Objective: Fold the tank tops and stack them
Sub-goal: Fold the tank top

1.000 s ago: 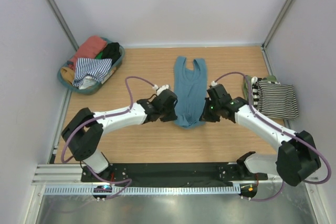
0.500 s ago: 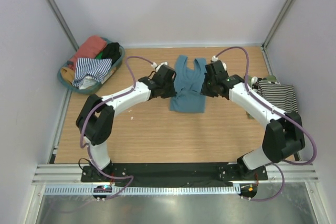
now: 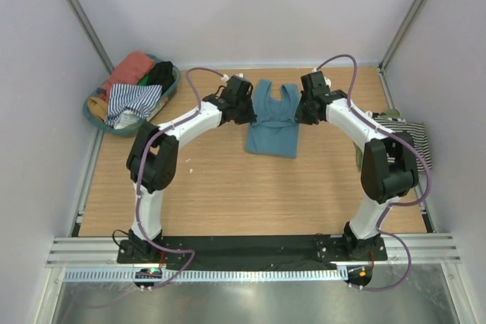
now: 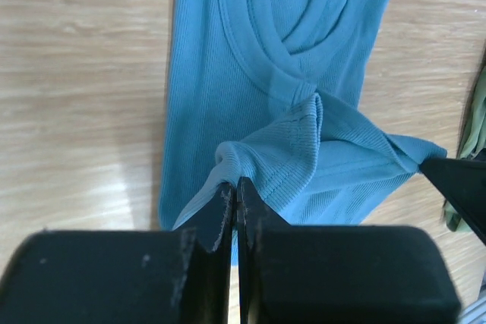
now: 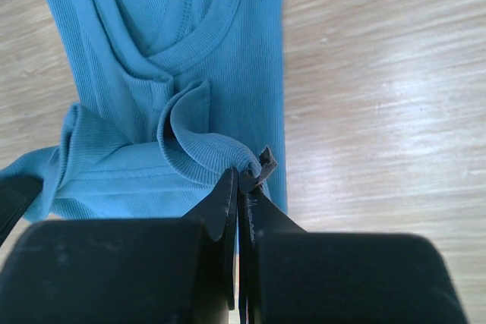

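Note:
A teal blue tank top (image 3: 273,121) lies mid-table at the back, its hem end doubled over toward the straps. My left gripper (image 3: 244,112) is shut on the hem's left corner (image 4: 231,161), held above the lower layer. My right gripper (image 3: 303,111) is shut on the hem's right corner (image 5: 247,163). A black-and-white striped tank top (image 3: 416,142) lies folded at the right edge on an olive green one (image 3: 392,114). More tops, coral (image 3: 129,68), striped (image 3: 130,101), mustard and black, fill the basket.
The round teal basket (image 3: 168,96) stands at the back left by the wall. Bare wooden table (image 3: 250,195) lies in front of the teal top. Metal frame posts run along both side walls.
Both grippers carried the teal top's hem from the near side toward the back, over the garment. The top went from full length to folded roughly in half.

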You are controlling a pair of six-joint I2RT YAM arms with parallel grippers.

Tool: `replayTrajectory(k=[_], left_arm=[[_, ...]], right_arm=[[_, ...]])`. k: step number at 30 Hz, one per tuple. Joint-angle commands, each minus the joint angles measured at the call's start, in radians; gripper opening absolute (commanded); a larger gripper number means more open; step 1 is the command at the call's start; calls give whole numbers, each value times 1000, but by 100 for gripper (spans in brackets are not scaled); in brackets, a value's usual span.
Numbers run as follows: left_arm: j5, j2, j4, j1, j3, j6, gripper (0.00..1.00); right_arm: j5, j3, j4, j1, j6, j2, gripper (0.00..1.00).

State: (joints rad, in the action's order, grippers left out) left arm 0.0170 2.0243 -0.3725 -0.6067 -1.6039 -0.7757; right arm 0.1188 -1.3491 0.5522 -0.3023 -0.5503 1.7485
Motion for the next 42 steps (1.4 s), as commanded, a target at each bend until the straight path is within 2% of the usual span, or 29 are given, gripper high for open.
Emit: replayTrajectory(k=[1,11,19,20,21,24,26,28,29,35,38,42], left_arm=[[-72,45,35,24,-63,29,0],[-60,120,-19,45,-195,35,1],[-112,284,-43,79,-361,7,2],[-118,301,-43,84,-381,6,6],[-141,316,-42,90,-402,12,12],[-164,333,-81,105,-462,42,42],[-149,266,-88,110,-417,62,60],[-103,171,-80,110,-328,85,82],[-91,136,-74,110,-295,92,86],[-83,-47,-46,108,-62,85,85],[-138,-102,9,98,63,62,81],[-150,-131,63,65,205,43,79]], right_arm=[[-4,-70,-26,11,18,23,1],[-34,-162,-6,54,23,117,1],[-34,-245,-58,88,-5,248,2],[-37,-257,-64,95,-10,265,4],[-39,-287,-52,98,-17,288,16],[-30,-270,-41,101,-26,267,47],[-27,-172,-90,101,-28,188,56],[-53,-119,-92,101,-34,110,57],[-68,-52,-101,103,-40,77,57],[-211,200,-205,100,-48,-79,54],[-283,254,-210,98,-27,-86,51],[-311,303,-216,89,-2,-86,52]])
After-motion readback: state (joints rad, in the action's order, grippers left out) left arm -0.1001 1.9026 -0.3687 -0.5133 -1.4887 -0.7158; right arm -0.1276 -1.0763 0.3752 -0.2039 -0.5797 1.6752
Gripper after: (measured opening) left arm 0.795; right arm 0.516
